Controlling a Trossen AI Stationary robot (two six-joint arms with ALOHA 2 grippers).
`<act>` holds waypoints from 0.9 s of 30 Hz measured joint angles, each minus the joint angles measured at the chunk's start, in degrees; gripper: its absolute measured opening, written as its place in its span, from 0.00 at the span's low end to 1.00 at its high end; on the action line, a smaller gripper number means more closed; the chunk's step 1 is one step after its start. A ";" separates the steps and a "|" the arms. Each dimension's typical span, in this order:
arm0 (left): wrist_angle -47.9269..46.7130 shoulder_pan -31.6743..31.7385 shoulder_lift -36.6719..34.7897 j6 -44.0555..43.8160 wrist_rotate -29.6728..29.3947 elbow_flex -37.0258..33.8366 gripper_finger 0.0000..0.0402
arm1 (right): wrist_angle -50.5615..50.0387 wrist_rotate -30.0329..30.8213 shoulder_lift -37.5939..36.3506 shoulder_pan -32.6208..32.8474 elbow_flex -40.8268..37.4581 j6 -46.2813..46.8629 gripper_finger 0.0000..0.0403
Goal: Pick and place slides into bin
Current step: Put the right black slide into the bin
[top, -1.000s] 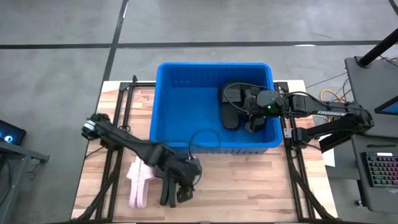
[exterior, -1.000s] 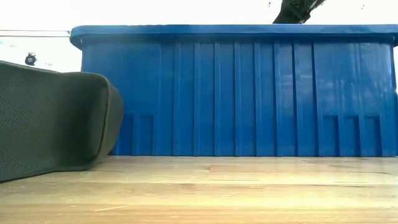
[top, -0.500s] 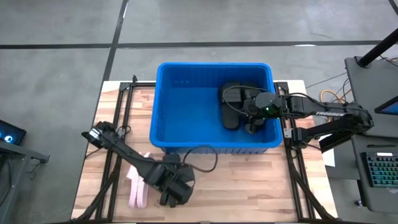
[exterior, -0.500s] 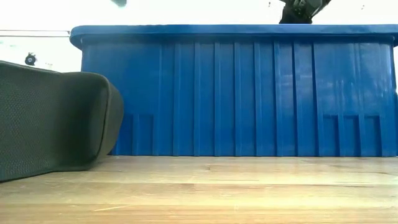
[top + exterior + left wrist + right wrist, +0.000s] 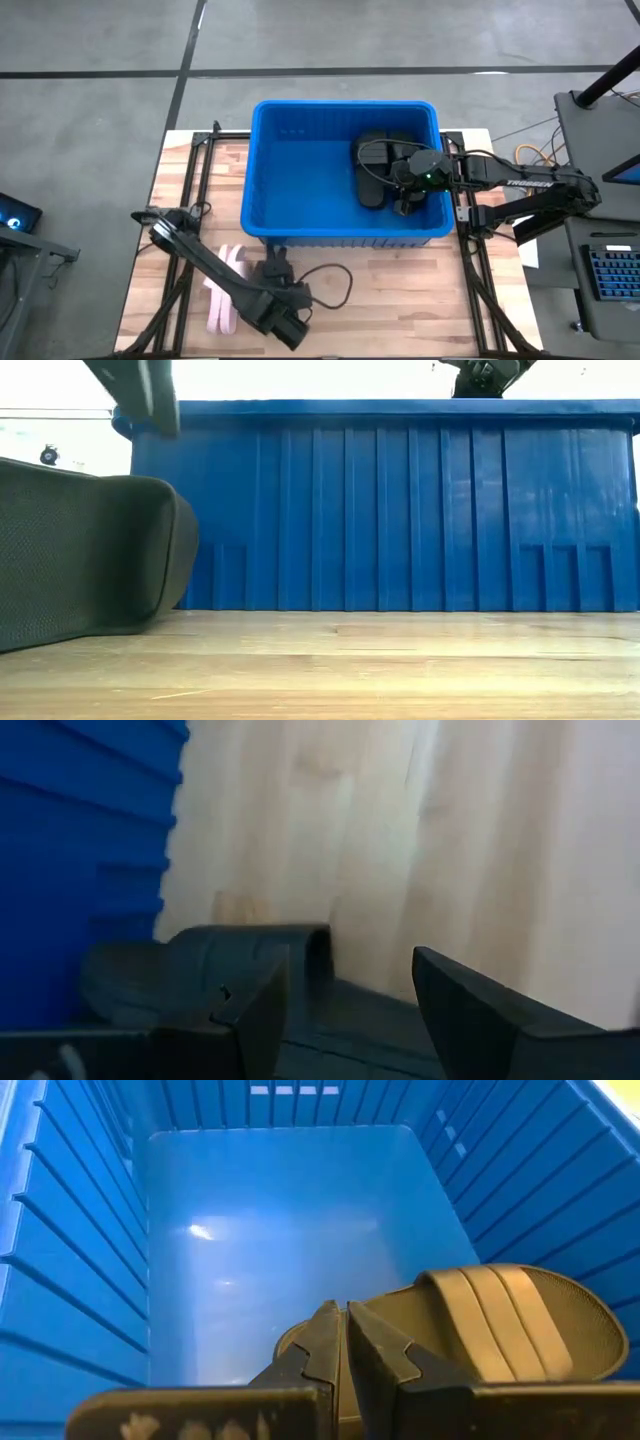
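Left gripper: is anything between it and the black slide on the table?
Nothing visible. The left wrist view shows the open left gripper with the black slide just ahead of its fingers, beside the bin.

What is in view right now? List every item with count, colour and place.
bin: one, bright blue, far middle of the table.
black slides in bin: two visible, black, right part of the bin floor.
pink slides: pale pink, count unclear, on the table in front of the bin's left corner.
black slide on table: one, black, near edge, in front of the bin.
table: one, light wood.
keyboard: one, right of the table.
left gripper: over the black slide on table, fingers apart.
right gripper: inside the bin above the black slides, fingers shut.
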 joint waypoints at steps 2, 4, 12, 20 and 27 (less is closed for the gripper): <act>-4.25 -0.20 1.71 -0.92 -1.11 1.27 0.49 | 0.00 0.00 0.00 0.00 0.00 -0.03 0.03; -8.94 -0.39 2.97 -3.16 -1.60 2.78 0.49 | 0.00 0.02 0.00 0.00 0.00 0.00 0.03; -11.96 -1.31 4.07 -7.71 -4.45 3.61 0.49 | 0.00 0.07 0.00 0.00 0.00 -0.02 0.03; -9.65 -1.37 4.17 -7.81 -6.00 3.02 0.49 | 0.02 0.09 0.00 0.00 0.00 -0.02 0.03; -11.29 -1.35 6.90 -7.74 -7.22 3.00 0.49 | -0.02 0.09 0.00 0.00 0.00 -0.01 0.03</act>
